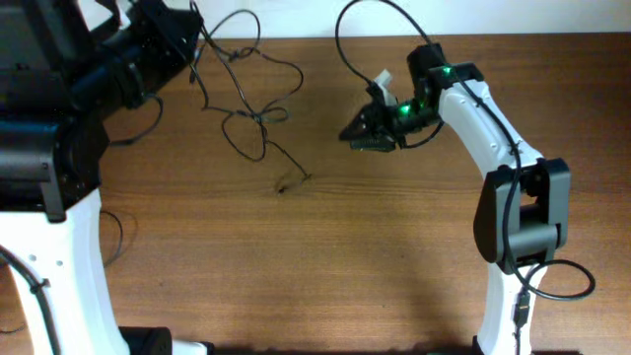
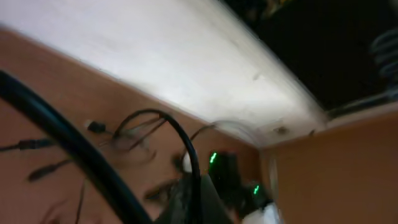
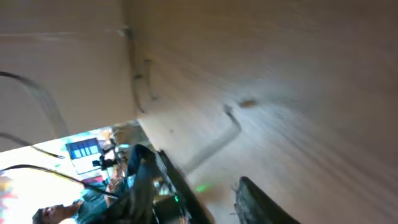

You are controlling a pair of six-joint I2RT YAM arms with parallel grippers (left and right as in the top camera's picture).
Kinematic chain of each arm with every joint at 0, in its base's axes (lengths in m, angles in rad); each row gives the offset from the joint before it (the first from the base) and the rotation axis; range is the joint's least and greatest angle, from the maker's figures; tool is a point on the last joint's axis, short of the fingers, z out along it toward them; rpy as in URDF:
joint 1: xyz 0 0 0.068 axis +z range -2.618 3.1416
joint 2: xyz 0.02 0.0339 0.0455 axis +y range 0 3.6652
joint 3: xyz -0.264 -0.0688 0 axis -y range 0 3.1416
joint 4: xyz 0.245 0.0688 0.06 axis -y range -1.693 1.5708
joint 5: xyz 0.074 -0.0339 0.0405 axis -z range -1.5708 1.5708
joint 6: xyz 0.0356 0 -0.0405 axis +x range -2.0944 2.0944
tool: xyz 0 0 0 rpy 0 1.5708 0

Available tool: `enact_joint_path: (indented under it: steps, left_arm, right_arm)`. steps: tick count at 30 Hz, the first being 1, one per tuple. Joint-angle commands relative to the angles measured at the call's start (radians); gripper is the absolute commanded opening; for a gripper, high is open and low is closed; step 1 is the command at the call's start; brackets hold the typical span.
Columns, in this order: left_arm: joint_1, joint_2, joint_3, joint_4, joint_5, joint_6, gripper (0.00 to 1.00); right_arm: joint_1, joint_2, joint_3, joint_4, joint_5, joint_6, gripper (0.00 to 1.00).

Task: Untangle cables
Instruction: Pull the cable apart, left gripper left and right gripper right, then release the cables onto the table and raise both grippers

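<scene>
Several thin black cables (image 1: 252,118) hang tangled from my left gripper over the wooden table at the back left, with one strand trailing to a small plug (image 1: 286,184). My left gripper (image 1: 192,47) is at the tangle's upper left end, raised off the table. In the left wrist view its jaws (image 2: 194,193) are shut on one thin cable (image 2: 180,134), which arcs up out of them and down toward the tangle. My right gripper (image 1: 353,133) hovers to the right of the tangle, apart from it. In the right wrist view its fingers (image 3: 211,199) are spread, with only bare table between them.
The table's back edge meets a white wall (image 1: 296,15). The right arm's thick black cable (image 1: 367,15) loops above its wrist. Its green-lit wrist (image 2: 221,165) shows in the left wrist view. A loose cord (image 1: 116,237) lies by the left arm's base.
</scene>
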Motion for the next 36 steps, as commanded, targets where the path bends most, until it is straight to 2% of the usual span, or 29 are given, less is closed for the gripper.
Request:
enact_joint_path:
  steps: [1, 2, 6, 10, 12, 14, 15, 16, 17, 19, 20, 26, 29, 33, 36]
  left_arm:
    - [0.002, 0.065, 0.004, -0.069, 0.238, 0.190, 0.00]
    - [0.002, 0.080, 0.004, -0.084, 0.293, 0.209, 0.00]
    - [0.002, 0.101, 0.004, -0.108, 0.340, 0.225, 0.00]
    - [0.006, 0.101, 0.004, -0.062, 0.422, 0.225, 0.00]
    - [0.010, 0.101, 0.004, -0.051, 0.450, 0.221, 0.00]
    - [0.010, 0.101, 0.004, -0.051, 0.503, 0.217, 0.00]
    - [0.010, 0.101, 0.004, -0.050, 0.512, 0.213, 0.00]
    - [0.010, 0.101, 0.004, -0.050, 0.512, 0.210, 0.00]
    - [0.010, 0.101, 0.004, -0.049, 0.511, 0.210, 0.00]
    - [0.026, 0.101, 0.004, -0.047, 0.447, 0.211, 0.00]
    - [0.043, 0.101, 0.004, -0.052, 0.346, 0.210, 0.00]
    - [0.087, 0.101, 0.004, -0.118, -0.181, 0.211, 0.00]
    - [0.087, 0.101, 0.004, -0.153, -0.311, 0.211, 0.01]
    - [0.087, 0.101, 0.004, -0.179, -0.429, 0.218, 0.04]
    - [0.087, 0.101, 0.004, -0.197, -0.459, 0.218, 0.08]
  right_arm:
    - [0.012, -0.044, 0.059, 0.085, -0.170, -0.051, 0.69]
    - [0.016, -0.045, 0.090, 0.098, -0.169, -0.045, 0.89]
    - [0.029, -0.048, 0.200, 0.099, -0.171, -0.091, 0.95]
    - [0.063, -0.048, 0.207, 0.096, -0.234, -0.233, 0.95]
    - [0.069, -0.048, 0.207, 0.107, -0.233, -0.233, 0.89]
    - [0.068, -0.048, 0.207, 0.147, -0.232, -0.231, 0.58]
    - [0.068, -0.048, 0.207, 0.164, -0.233, -0.226, 0.47]
    - [0.068, -0.048, 0.207, 0.168, -0.227, -0.203, 0.21]
    - [0.066, -0.048, 0.207, 0.167, -0.216, -0.174, 0.04]
    - [0.046, -0.050, 0.207, 0.166, -0.127, -0.063, 0.04]
    - [0.022, -0.060, 0.207, 0.149, -0.064, -0.014, 0.04]
    - [-0.116, -0.250, 0.207, -0.183, 0.613, 0.082, 0.04]
    - [-0.159, -0.348, 0.207, -0.330, 0.858, 0.116, 0.04]
    - [-0.253, -0.416, 0.207, -0.446, 0.978, 0.140, 0.04]
    - [-0.409, -0.422, 0.207, -0.508, 0.984, 0.140, 0.04]
